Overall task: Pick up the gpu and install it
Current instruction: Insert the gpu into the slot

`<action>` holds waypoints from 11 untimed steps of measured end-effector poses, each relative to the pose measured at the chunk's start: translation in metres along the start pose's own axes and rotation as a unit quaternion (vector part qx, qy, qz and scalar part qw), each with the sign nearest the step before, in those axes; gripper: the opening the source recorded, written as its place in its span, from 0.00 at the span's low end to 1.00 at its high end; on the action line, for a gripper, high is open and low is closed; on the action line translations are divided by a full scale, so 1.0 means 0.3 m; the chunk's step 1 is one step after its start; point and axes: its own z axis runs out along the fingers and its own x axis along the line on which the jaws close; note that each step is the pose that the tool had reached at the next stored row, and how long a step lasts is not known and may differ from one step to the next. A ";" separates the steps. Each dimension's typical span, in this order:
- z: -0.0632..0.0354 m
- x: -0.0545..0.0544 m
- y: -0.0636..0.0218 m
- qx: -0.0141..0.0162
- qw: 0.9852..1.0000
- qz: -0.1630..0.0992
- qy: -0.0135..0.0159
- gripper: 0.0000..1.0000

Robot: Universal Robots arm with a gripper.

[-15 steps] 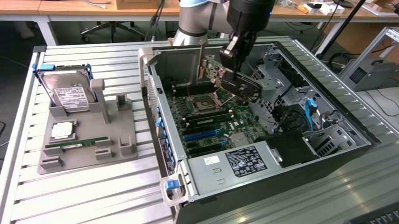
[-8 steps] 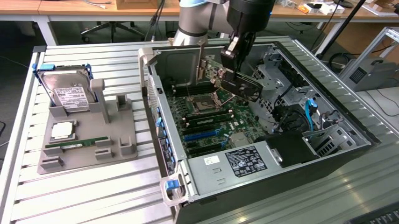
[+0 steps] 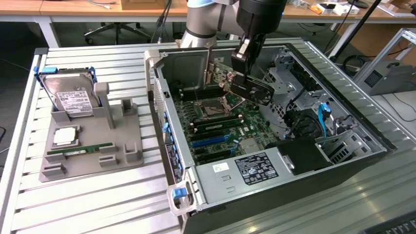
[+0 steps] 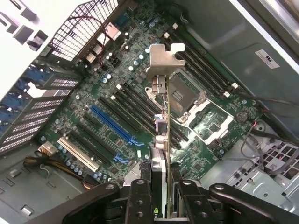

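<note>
Exterior view: my hand (image 3: 239,58) is above the open computer case (image 3: 364,141), which lies on its side on the slatted worktop (image 3: 97,58). It is closed part-way onto the gpu (image 3: 254,87), clamping the card by its upper edge. The card hangs tilted in the air above the motherboard (image 3: 215,131), with its dark fan side towards the exterior view's right, and I see a gap between it and the board. On the exterior view's left, the grey holder (image 3: 123,146) carries the hard drive (image 3: 73,97) and the memory stick (image 3: 81,150), well apart from the card. I judge the pick-up done: the gpu is in the hand and over the case.

Wrist view: I look down along the card edge-on. The fingers (image 4: 140,198) press on either side of the gpu (image 4: 161,140), whose silvery bracket (image 4: 164,58) is at the far end. Beneath lie the expansion slots, the blue slot (image 4: 114,123) among them, all bare, and the processor socket (image 4: 184,95) is near the card's line. As far as I can tell, the card's lower edge sits in no slot. The seating is what is left: the card is not yet installed.
</note>
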 end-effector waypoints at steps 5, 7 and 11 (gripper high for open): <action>0.001 0.000 0.000 0.000 1.000 -0.014 -0.001 0.27; 0.001 0.000 0.000 0.000 1.000 -0.020 -0.001 0.27; 0.002 0.000 0.000 0.000 0.999 -0.033 -0.001 0.27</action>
